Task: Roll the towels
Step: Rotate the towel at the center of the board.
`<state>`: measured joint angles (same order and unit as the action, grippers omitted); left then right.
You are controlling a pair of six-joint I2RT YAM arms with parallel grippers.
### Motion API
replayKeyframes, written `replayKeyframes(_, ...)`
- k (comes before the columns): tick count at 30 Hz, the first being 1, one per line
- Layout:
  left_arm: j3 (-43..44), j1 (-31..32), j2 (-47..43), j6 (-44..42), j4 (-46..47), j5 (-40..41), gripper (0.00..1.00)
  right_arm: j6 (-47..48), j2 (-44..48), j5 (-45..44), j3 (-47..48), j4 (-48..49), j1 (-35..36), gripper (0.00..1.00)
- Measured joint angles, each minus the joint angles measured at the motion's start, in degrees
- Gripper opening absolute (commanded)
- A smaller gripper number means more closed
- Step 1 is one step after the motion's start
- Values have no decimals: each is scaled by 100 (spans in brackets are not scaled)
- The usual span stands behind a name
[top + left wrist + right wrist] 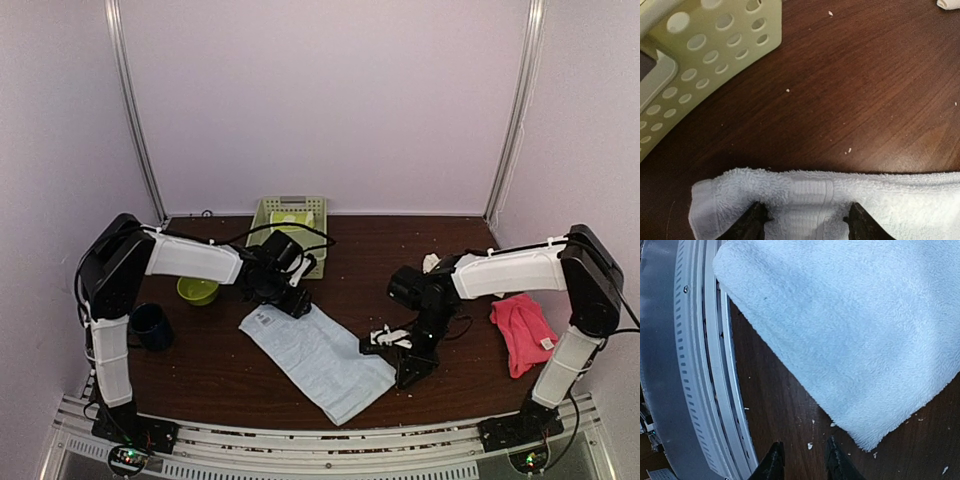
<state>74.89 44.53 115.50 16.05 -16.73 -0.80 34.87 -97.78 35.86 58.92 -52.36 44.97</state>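
A light blue towel (320, 357) lies flat and slantwise on the dark wood table. My left gripper (290, 300) is at its far left end. In the left wrist view that gripper (807, 212) is open, with the fingertips on either side of the towel's woven band (810, 192). My right gripper (388, 342) hangs by the towel's right corner. In the right wrist view it (803, 450) stands slightly open over bare wood, just short of the towel's corner (867, 440). A hot pink towel (523, 333) lies crumpled at the right. A small cream-white cloth (431, 262) sits behind the right arm.
A pale green plastic basket (262, 222) stands at the back, close to the left gripper, and shows in the left wrist view (705, 60). A green bowl (197, 290) and a dark cup (152, 326) sit at the left. The metal rail (695, 365) runs along the near edge.
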Motion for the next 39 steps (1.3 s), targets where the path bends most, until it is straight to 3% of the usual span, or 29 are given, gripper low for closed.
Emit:
replayKeyframes(10, -780, 533, -1902, 256, -581, 656, 62, 225, 348, 120, 459, -426, -643, 31)
replayKeyframes(13, -1082, 476, -1980, 363, -634, 855, 62, 118, 448, 59, 590, -221, -831, 30)
replayKeyframes(19, -984, 413, -1158, 328, -588, 951, 62, -107, 450, 184, 831, 92, -1384, 30)
replayKeyframes(26, 203, 614, 216, -17, -111, 588, 60, -197, 525, 466, 935, 136, -2197, 31)
replayKeyframes(33, 1779, 1377, 1421, -369, 184, 249, 60, -44, 944, 588, 935, -151, -3029, 31)
replayKeyframes(39, 2583, 1589, 1952, -831, 162, 181, 62, 63, 1121, 619, 931, -295, -3174, 32)
